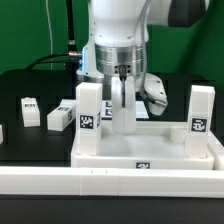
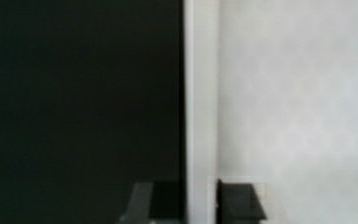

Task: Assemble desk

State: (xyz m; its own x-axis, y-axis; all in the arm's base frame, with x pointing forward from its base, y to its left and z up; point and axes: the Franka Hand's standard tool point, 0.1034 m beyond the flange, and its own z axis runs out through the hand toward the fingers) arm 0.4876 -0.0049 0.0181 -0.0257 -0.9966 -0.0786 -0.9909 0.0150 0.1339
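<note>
We find the claw (image 1: 121, 79) pinched narrow and empty beside a smooth white square leg (image 1: 122, 116). Below it lies a rimmed plastic slab (image 1: 180, 155). Its black-and-white tags (image 1: 86, 124) carry no legible writing.

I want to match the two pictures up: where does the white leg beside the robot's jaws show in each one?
Exterior view: the leg stands upright at the left, beside the jaws, over the desk slab.
Wrist view: the leg can't be made out; a narrow white strip runs through the middle, beyond the two dark fingers.
Shared landmark: the jaws, nearly shut and empty in both.
</note>
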